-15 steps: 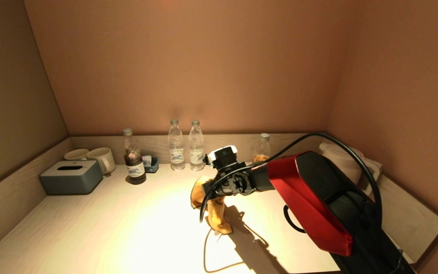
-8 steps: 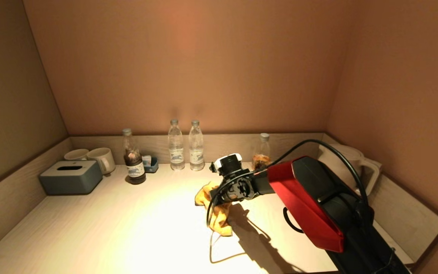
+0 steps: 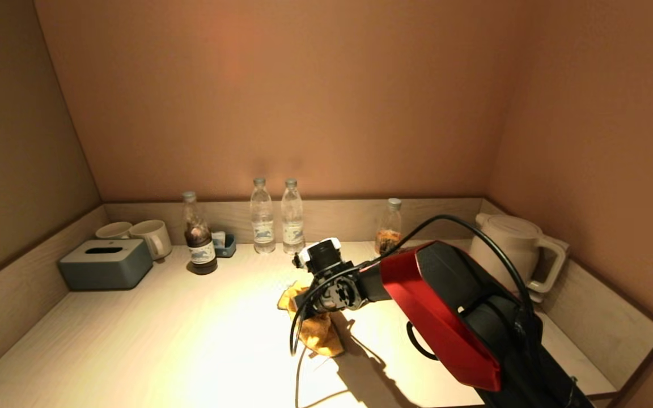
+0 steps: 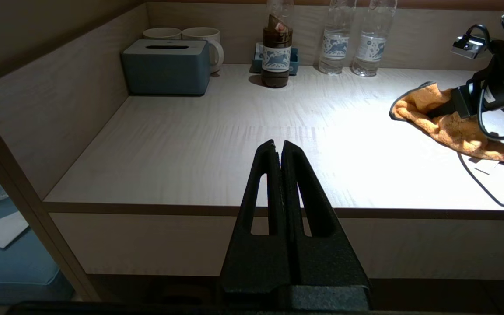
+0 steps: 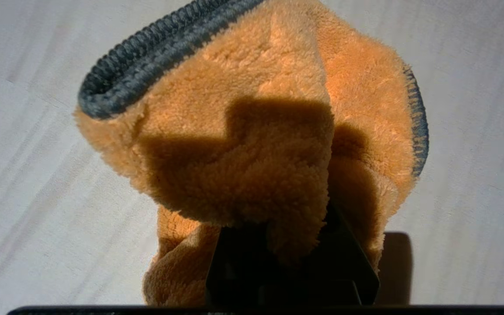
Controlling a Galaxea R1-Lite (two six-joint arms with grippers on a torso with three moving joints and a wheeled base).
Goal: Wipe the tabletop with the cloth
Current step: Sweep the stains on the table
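The cloth (image 5: 252, 144) is fluffy orange microfibre with a stitched dark hem. The tabletop (image 3: 151, 340) is pale, matt wood-grain laminate. Far back, two water bottles (image 3: 276, 218) are clear plastic; the mugs (image 3: 136, 233) look like glazed ceramic.

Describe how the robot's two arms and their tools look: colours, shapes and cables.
The right arm has a glossy red shell over black, a black cable looping above it and a white-capped black wrist. The right tool is black. The left tool is matte black, with two tapered fingers, each with a long slot.
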